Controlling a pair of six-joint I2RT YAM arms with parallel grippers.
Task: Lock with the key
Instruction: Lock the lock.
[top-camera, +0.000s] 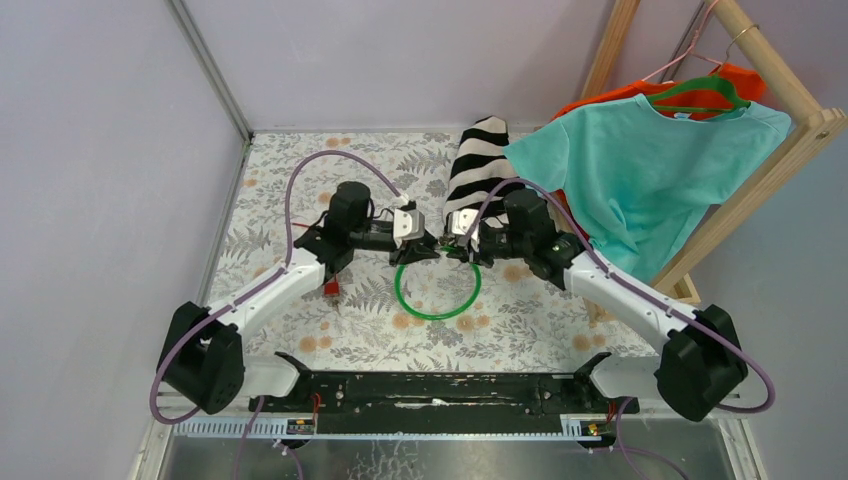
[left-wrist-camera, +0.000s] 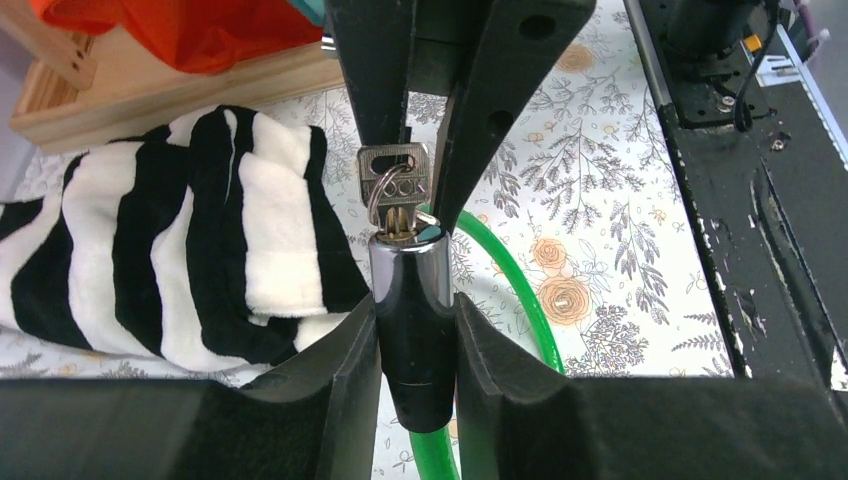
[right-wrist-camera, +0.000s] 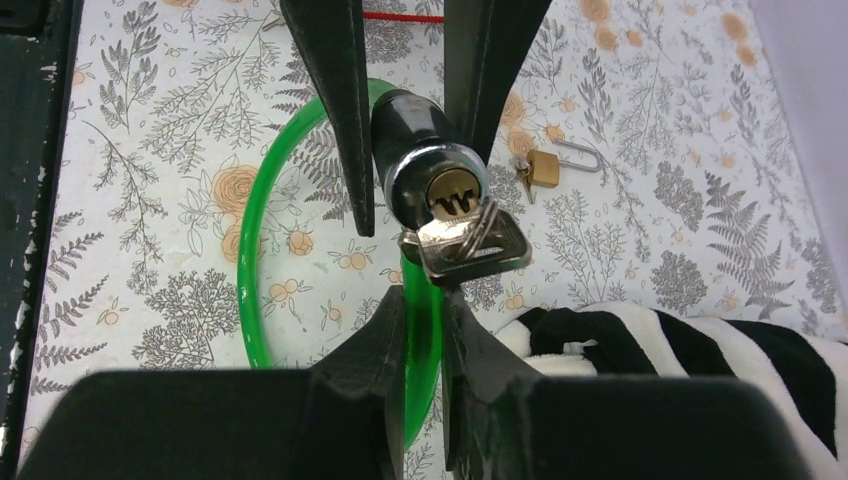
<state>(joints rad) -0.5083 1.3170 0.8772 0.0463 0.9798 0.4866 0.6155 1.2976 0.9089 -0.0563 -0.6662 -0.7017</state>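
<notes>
ok so the lock barrel (left-wrist-camera: 412, 290) sits mid-table, clamped tight in your left gripper (left-wrist-camera: 415, 330). The key (left-wrist-camera: 395, 170) is already seated in the keyway, and in the top view the green cable (top-camera: 436, 318) loops off toward 6 o'clock. Your right gripper (right-wrist-camera: 425, 310) has its fingertips right at the key head, but honestly I can't tell if they're pinching it or just flanking it. I'd get a firm pinch on the head first, then roll the wrist around the key's own axis with no sideways pull, and let the left just hold the barrel steady. Pose-wise, the left arm reaches in from about 8 o'clock and the right from 4. Forearms are low and the grippers are nose to nose, just at 6 o'clock of the striped cloth (top-camera: 480, 165).
</notes>
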